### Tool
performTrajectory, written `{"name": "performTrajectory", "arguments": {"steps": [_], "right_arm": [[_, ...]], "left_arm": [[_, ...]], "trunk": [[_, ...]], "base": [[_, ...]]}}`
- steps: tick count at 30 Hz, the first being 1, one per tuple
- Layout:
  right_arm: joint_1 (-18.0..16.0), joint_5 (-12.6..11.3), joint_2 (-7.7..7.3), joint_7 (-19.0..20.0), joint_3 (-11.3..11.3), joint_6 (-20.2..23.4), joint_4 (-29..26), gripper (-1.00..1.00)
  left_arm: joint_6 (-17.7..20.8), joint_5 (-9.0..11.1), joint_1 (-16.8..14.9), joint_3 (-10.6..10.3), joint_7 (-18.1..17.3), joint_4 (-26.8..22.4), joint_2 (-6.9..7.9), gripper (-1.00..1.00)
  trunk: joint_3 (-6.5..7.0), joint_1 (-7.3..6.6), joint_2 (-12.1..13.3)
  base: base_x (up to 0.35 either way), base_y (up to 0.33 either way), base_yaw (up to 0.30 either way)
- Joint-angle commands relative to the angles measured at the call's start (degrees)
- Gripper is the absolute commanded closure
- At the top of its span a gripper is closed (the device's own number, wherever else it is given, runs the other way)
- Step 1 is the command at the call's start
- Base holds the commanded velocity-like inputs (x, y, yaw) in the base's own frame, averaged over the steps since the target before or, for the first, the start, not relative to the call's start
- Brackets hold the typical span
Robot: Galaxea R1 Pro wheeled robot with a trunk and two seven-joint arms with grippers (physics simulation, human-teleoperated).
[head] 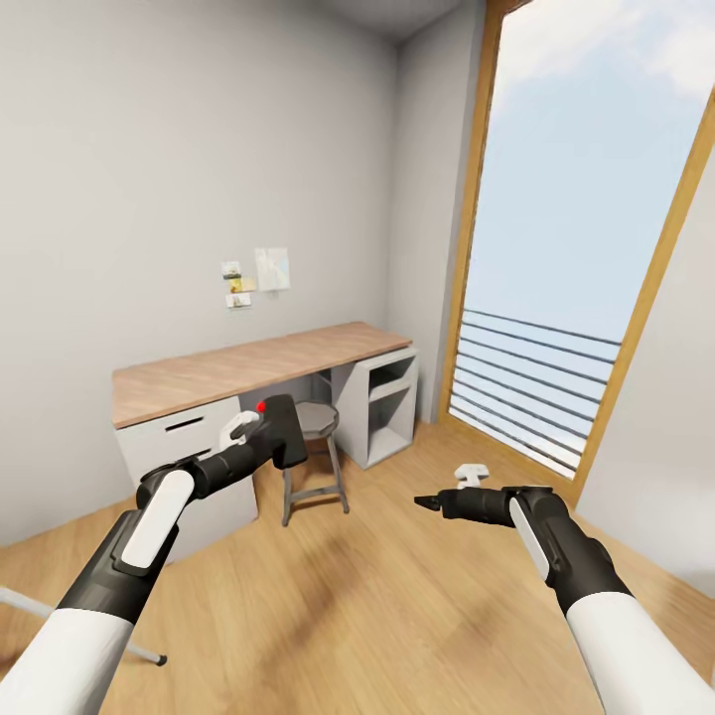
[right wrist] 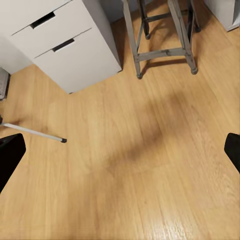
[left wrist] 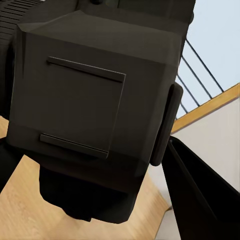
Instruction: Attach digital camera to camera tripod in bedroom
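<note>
My left gripper [head: 270, 439] is shut on the digital camera [head: 283, 429], a matte-black box with a red button on top, held up in front of the desk. In the left wrist view the camera [left wrist: 95, 100] is very close, with a dark finger [left wrist: 200, 192] on each side of it. One silver-white leg of the camera tripod [head: 70, 621] with a black foot lies across the floor at the lower left, and shows again as the tripod leg [right wrist: 32, 131] in the right wrist view. My right gripper [head: 429, 503] hovers open over bare floor, its fingertips [right wrist: 10, 157] far apart.
A wood-topped desk [head: 248, 365] with white drawers [right wrist: 65, 45] stands against the grey wall. A round stool [head: 315, 422] sits under it, and an open white shelf unit [head: 389, 397] closes its right end. A tall window with railings [head: 536, 382] is on the right. Light wood floor [head: 367, 616] lies ahead.
</note>
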Motion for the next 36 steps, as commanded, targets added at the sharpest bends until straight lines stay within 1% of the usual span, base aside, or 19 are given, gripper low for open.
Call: {"name": "performTrajectory", "arguments": {"steps": [1,19,36], "right_arm": [[0.0,-0.4,-0.03,-0.1,0.1,0.4,0.0,-1.0],[0.0,-0.4,-0.04,-0.1,0.1,0.4,0.0,-1.0],[0.0,0.2,0.01,-0.3,0.1,0.5,0.0,-1.0]], "left_arm": [[0.1,0.3,0.0,-0.1,0.1,-0.1,0.04,1.0],[0.1,0.1,-0.1,-0.1,0.1,-0.1,0.04,1.0],[0.1,-0.2,-0.1,-0.1,0.2,0.1,0.04,1.0]], "trunk": [[0.12,-0.23,0.4],[3.35,-4.18,7.6],[6.4,-7.91,14.4]], "base": [[0.0,0.0,0.0],[0.0,0.0,0.0],[0.0,0.0,0.0]]}}
